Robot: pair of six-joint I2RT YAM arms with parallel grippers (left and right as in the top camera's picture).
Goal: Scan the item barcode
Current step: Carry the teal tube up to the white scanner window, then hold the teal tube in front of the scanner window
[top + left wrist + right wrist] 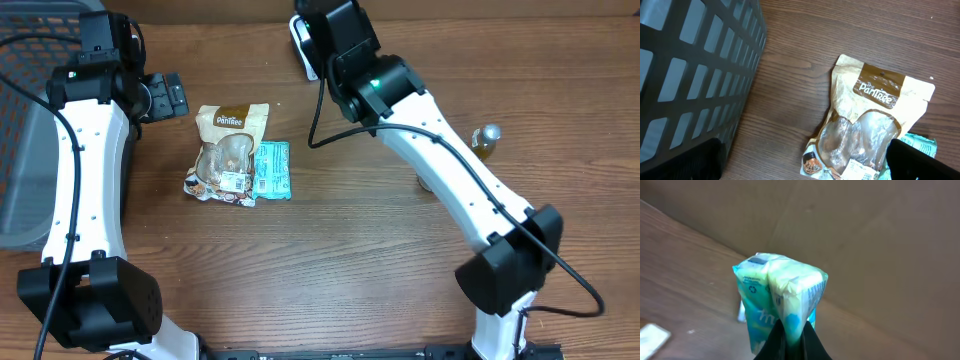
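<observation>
A soft teal-and-green packet (780,287) is pinched by its lower end in my right gripper (792,330), which is shut on it. The packet is held up before a brown cardboard wall, at the table's far edge. From overhead the right wrist (335,40) covers those jaws, and only a pale edge (299,45) shows beside it. My left gripper (805,167) is open above the table by the tan Pantree pouch (875,125), holding nothing; its fingers (920,162) are clear of the pouch, to its left. No barcode scanner can be made out.
The Pantree pouch (228,150) lies left of centre with another teal packet (271,170) against its right side. A dark mesh basket (20,150) stands at the left edge. A small bottle (486,140) stands at the right, behind the right arm.
</observation>
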